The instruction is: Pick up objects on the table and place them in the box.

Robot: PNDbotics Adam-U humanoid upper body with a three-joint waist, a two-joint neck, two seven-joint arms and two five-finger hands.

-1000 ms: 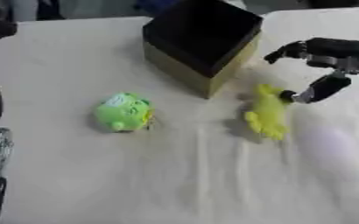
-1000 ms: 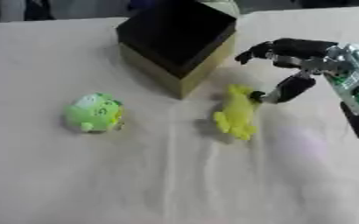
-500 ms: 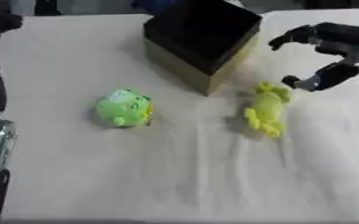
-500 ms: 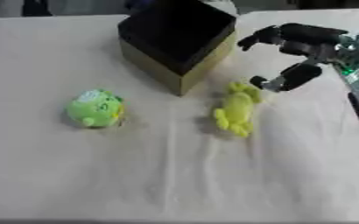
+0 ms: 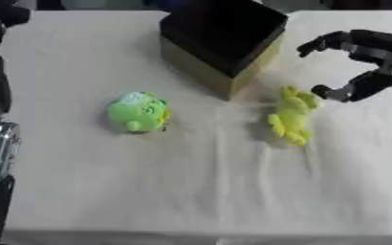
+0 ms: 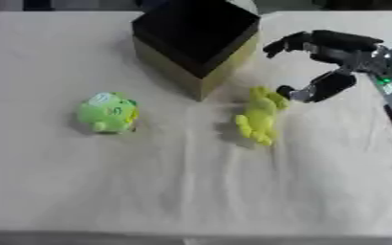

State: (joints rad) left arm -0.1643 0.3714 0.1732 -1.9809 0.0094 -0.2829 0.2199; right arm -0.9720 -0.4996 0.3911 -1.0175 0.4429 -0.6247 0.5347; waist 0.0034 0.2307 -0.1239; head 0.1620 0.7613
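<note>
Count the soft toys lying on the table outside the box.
2. A round green toy lies left of the box; a yellow toy lies just right of the box's near corner, beside the right hand. The box's inside is dark, so more may be hidden there.

You have two soft toys lying on the white cloth [image 5: 191, 191]: one round green toy [image 5: 138, 111] toward the left and one yellow toy [image 5: 290, 114] toward the right. You have one box [image 5: 220, 43], black on top with tan sides, standing at the far middle. You can count one robot hand [image 6: 337, 60] in full, at the right beside the yellow toy.
</note>
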